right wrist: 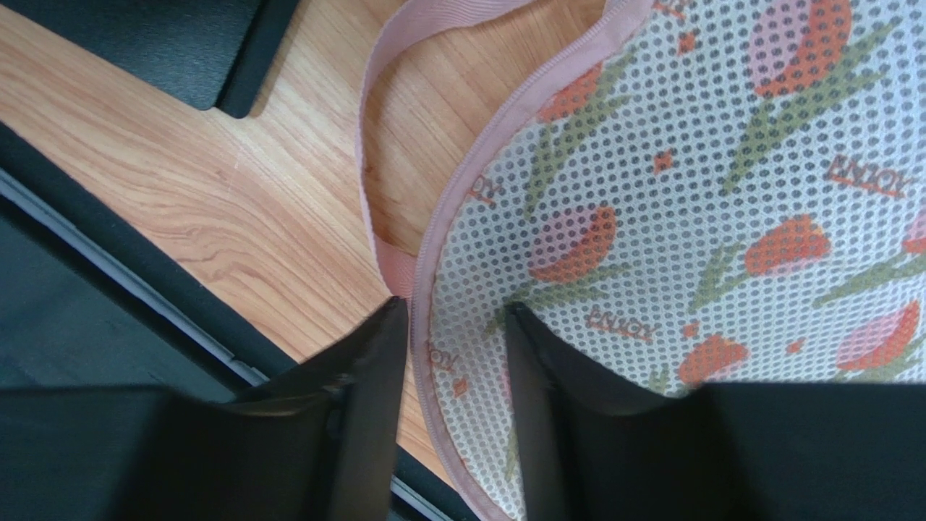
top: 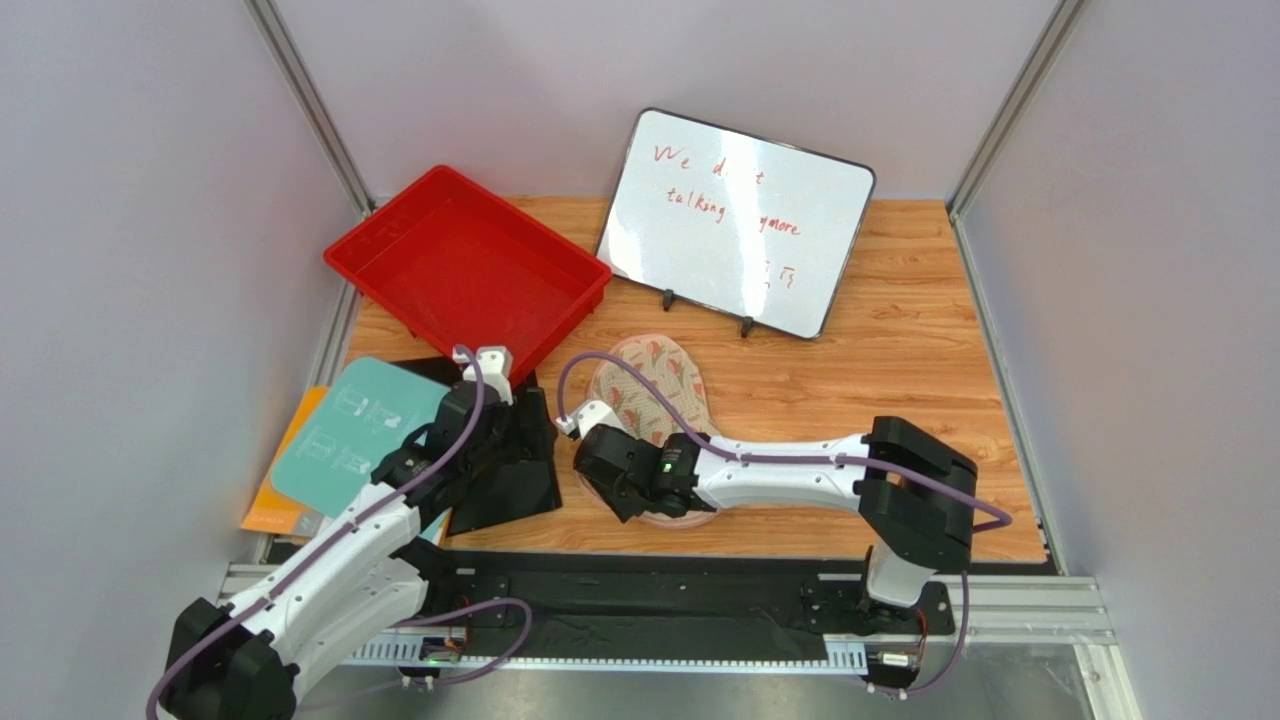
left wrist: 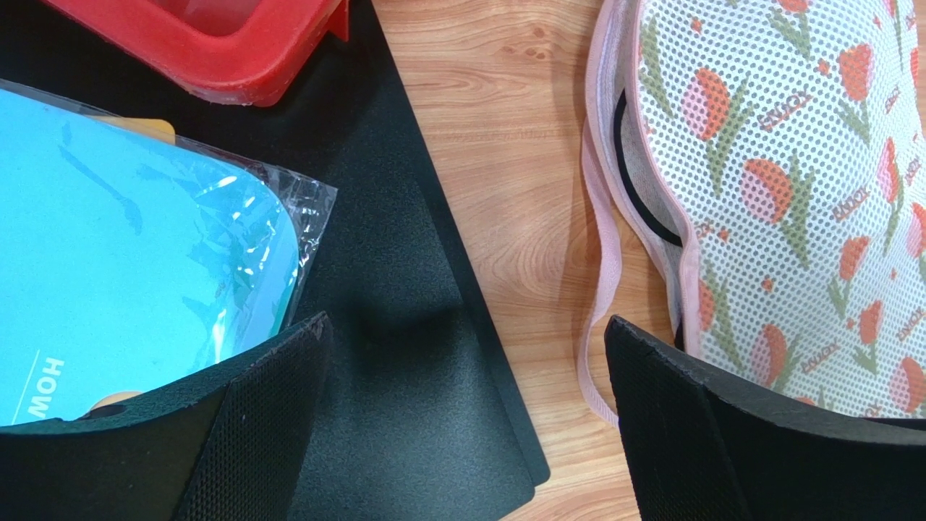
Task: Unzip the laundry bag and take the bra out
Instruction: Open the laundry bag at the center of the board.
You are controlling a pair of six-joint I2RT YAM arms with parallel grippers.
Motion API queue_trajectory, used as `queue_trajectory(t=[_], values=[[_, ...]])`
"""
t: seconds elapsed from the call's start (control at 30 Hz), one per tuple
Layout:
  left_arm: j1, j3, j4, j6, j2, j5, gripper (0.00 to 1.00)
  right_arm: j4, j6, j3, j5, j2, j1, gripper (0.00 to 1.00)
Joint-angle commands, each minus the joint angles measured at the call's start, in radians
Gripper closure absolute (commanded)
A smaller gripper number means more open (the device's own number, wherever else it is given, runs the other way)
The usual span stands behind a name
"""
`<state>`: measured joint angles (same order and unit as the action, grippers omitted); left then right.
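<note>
The laundry bag (top: 658,383) lies flat on the wood table, cream mesh with red and green flowers and pink edging. In the left wrist view the laundry bag (left wrist: 793,185) fills the right side, with its pink loop (left wrist: 601,315) hanging off the edge. A thin dark strap (left wrist: 639,190) of the bra shows inside the gaping edge; the grey cup is mostly hidden. My left gripper (left wrist: 467,418) is wide open and empty over a black mat, just left of the bag. My right gripper (right wrist: 457,358) stands at the bag's near end (right wrist: 674,206). Its jaws are narrowly apart, astride the pink zipper edge (right wrist: 435,271).
A red tray (top: 466,270) sits at the back left, and a whiteboard (top: 736,218) stands on its stand behind the bag. A teal card in plastic (top: 353,435) and an orange sheet (top: 278,488) lie at the left, beside the black mat (top: 511,473).
</note>
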<state>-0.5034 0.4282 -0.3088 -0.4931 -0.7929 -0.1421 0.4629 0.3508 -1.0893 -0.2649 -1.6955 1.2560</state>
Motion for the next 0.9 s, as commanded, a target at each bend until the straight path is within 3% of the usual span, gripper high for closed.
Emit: queue_trajectory(t=[0.0,0.03,0.07,0.17,0.5,0.87], values=[[0.005,-0.006,0.028,-0.010,0.009,0.021,0.00,0.014,0.037,-0.052,-0.053,-0.024,0.000,0.65],[0.005,-0.008,0.028,-0.010,0.011,0.024,0.00,0.016,0.040,-0.055,-0.053,-0.023,-0.001,0.68],[0.005,-0.011,0.028,-0.009,0.011,0.026,0.00,0.019,0.042,-0.063,-0.053,-0.023,-0.001,0.80],[0.005,-0.014,0.031,-0.010,0.006,0.036,0.00,0.020,0.048,-0.079,-0.045,-0.006,-0.006,1.00],[0.003,-0.016,0.062,-0.015,-0.029,0.067,0.00,0.033,0.074,-0.120,-0.085,0.131,-0.041,1.00],[0.005,0.012,0.102,0.022,-0.094,0.128,0.02,0.089,0.249,0.054,-0.226,0.367,-0.167,1.00]])
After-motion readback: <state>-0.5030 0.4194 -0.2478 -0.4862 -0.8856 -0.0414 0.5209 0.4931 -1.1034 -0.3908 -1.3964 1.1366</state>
